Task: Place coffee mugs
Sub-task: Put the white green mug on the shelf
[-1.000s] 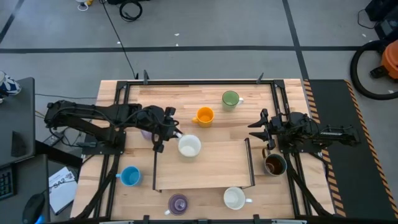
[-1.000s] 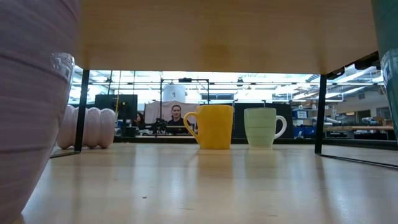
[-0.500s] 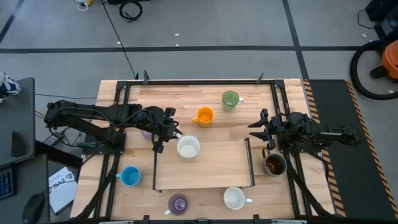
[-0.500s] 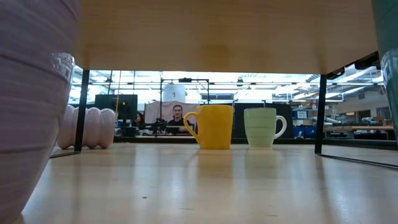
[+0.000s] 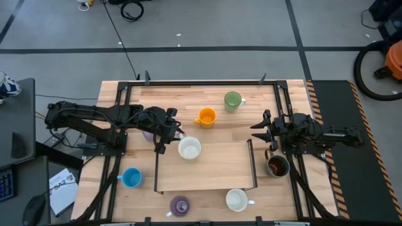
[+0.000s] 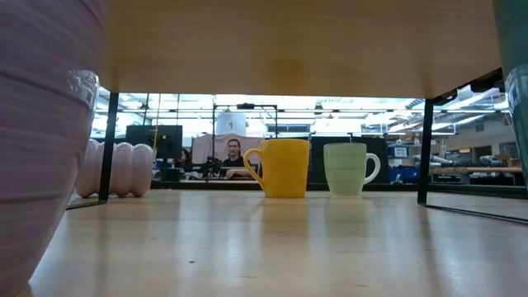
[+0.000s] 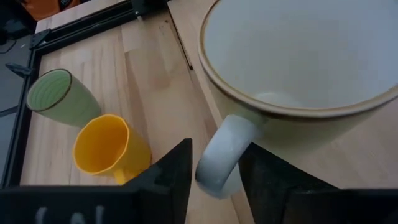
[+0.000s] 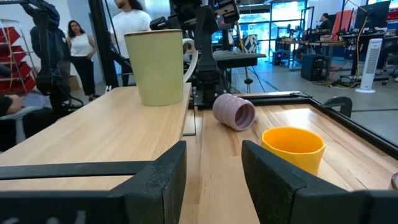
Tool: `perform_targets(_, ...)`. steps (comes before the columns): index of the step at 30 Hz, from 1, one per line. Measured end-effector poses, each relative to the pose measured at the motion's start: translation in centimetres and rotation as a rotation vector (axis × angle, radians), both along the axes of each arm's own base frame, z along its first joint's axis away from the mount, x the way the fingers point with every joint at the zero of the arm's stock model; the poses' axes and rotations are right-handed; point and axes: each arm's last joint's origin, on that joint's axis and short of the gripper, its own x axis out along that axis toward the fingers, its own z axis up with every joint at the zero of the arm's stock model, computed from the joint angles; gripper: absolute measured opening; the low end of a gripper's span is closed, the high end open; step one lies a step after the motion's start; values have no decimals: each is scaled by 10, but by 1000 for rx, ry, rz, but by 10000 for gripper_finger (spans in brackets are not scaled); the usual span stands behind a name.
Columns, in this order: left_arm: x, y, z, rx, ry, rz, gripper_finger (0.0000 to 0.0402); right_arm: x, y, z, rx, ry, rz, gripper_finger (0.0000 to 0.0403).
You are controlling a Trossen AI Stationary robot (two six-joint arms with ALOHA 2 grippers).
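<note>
the glossy round white mug (image 5: 190,148) sits at the left gripper (image 5: 168,134), its curved handle (image 7: 221,155) loose between the opening dark fingers (image 7: 177,171). a ribbed lavender mug (image 8: 234,111) lying on its side beside that arm shows clearly from the right wrist and the low view, mostly hidden from above. the right gripper (image 5: 262,130) waits spread open, holding nothing, near the dark brown mug (image 5: 277,166).

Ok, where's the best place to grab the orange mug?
By its handle, from the left arm's side. The orange mug stands upright, and the handle sticks out toward the left gripper, away from the green mug.
</note>
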Motion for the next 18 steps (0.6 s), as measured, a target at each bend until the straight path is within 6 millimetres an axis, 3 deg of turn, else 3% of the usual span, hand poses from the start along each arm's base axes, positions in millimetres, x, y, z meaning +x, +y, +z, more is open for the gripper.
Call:
perform_targets(7, 0, -6, 1, -2, -6, -23, 170, 0, 0, 0, 0, 0, 0, 160)
perform_targets(18, 6, -7, -2, -86, -11, 36, 172, 0, 0, 0, 0, 0, 0, 160)
